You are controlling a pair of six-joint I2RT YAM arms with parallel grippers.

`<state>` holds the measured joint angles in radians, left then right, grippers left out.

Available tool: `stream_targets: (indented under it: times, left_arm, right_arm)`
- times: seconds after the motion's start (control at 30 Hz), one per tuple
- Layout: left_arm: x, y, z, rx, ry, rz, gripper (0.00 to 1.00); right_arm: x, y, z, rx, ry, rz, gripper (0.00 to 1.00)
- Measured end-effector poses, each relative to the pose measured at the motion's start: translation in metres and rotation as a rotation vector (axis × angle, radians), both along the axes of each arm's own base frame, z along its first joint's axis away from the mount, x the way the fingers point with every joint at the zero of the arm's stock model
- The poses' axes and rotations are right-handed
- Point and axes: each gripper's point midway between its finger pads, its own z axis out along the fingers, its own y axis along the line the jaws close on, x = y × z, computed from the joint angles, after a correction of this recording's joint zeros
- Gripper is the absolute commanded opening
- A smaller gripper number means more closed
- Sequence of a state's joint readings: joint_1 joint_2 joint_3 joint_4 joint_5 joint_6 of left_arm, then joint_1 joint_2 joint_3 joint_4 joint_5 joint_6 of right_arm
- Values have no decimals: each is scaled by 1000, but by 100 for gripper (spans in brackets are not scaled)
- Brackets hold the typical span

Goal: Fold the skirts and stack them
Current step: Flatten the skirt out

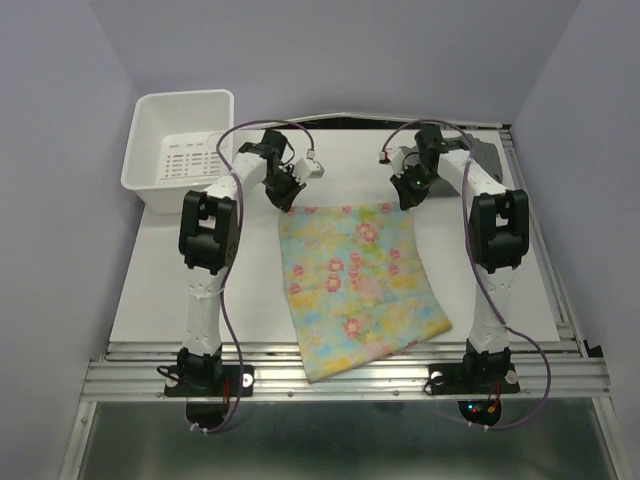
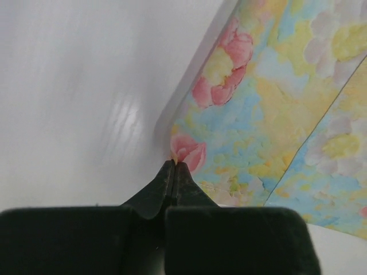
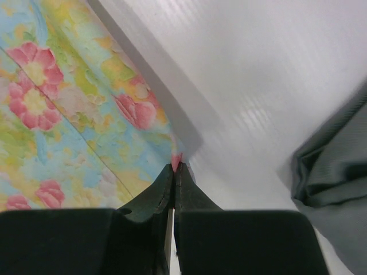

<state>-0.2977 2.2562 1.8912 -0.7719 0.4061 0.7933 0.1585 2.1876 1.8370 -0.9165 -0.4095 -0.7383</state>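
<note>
1. The floral skirt (image 1: 360,290) lies spread on the white table (image 1: 170,290). Its near hem sits well behind both grippers, toward the arm bases.
2. The left gripper (image 1: 285,195) is clenched on the skirt's far left corner. In the left wrist view its black fingertips (image 2: 160,189) press together with a sliver of pink and yellow cloth nipped at the very tip. The pastel fabric fans out ahead and to the right of the jaws, with a shadow beneath its edge.
3. The right gripper (image 1: 408,197) grasps the far right corner the same way. Its fingertips (image 3: 157,195) are closed on a small pink point of cloth, and the flowered print stretches away to the left of the jaws.
4. The grey skirt (image 3: 335,172) sits crumpled on the table to the right of the right gripper and slightly beyond it. It does not touch the floral one.
5. A white plastic bin (image 1: 150,130) stands upright, left of the left gripper and beyond it, at the table's far corner.
</note>
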Motion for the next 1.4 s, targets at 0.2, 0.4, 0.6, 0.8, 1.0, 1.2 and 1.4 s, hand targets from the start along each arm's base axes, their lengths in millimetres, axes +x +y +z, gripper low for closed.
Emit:
stream_targets:
  times: [0.2,0.4,0.6,0.8,1.0,1.2,1.4]
  left_arm:
    - [61,7,77,-49,-210,121,0]
    - [83,19,196,-144,-480,234,0]
    - [42,24,317,-264,-712,266,0]
    - [-36,35,388,-368,-850,255,0]
    - [-105,42,404,-434,-898,215,0]
    - [-147,42,420,-498,-906,178,0]
    - [-168,39,438,-539,-890,155,0]
  right_arm:
    - [38,2,46,22,-132,-64,1]
    - [75,2,129,90,-345,-150,1]
    - [58,4,229,178,-538,-178,1]
    - [-10,9,319,300,-693,-133,1]
    - [-76,14,348,374,-725,-73,1]
    - [-115,15,358,413,-709,-51,1]
    - [-133,14,368,429,-722,-53,1]
